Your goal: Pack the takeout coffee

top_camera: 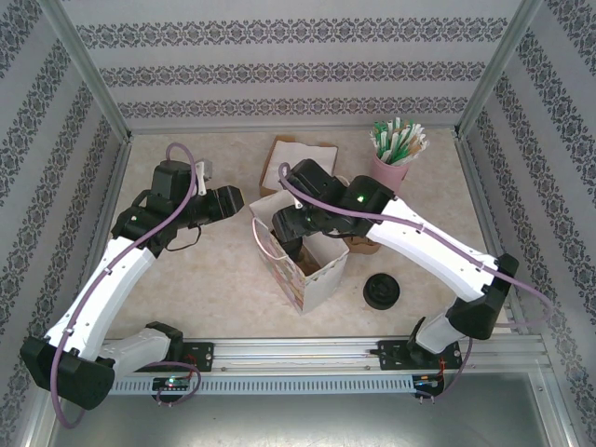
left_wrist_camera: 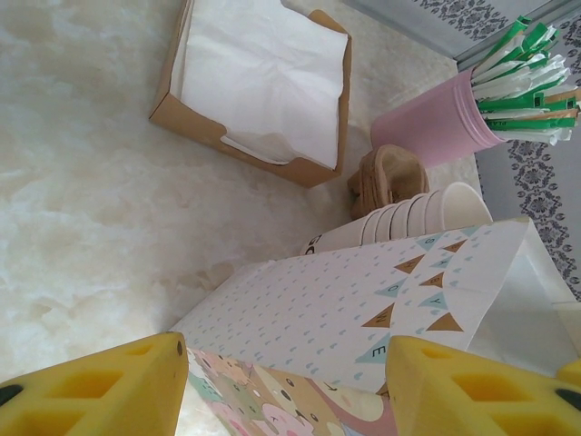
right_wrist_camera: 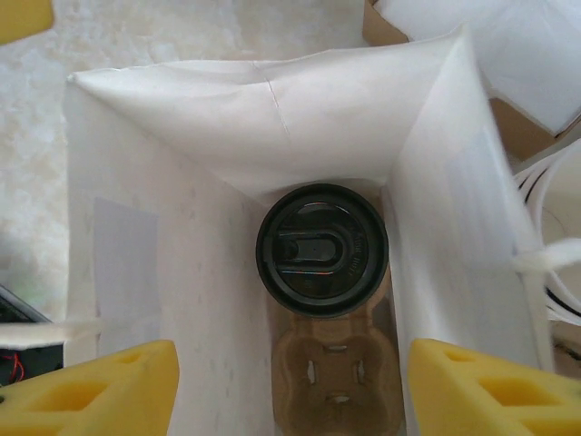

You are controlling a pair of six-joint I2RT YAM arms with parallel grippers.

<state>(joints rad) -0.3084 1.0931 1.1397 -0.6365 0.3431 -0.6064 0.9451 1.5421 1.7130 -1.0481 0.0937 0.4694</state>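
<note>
Takeout coffee (right_wrist_camera: 322, 250), bagged.
Black-lidded cup stands upright at centre frame on a cardboard carrier (right_wrist_camera: 338, 377) at the bottom of the paper bag (right_wrist_camera: 272, 118). The right pincer (right_wrist_camera: 292, 389) is released above the bag mouth. The left pincer (left_wrist_camera: 286, 386) is at the bag's rim, fingers apart; it holds nothing.

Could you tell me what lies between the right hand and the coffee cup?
In the right wrist view, only open space inside the paper bag; the cardboard carrier pocket beside the coffee cup is empty.
</note>
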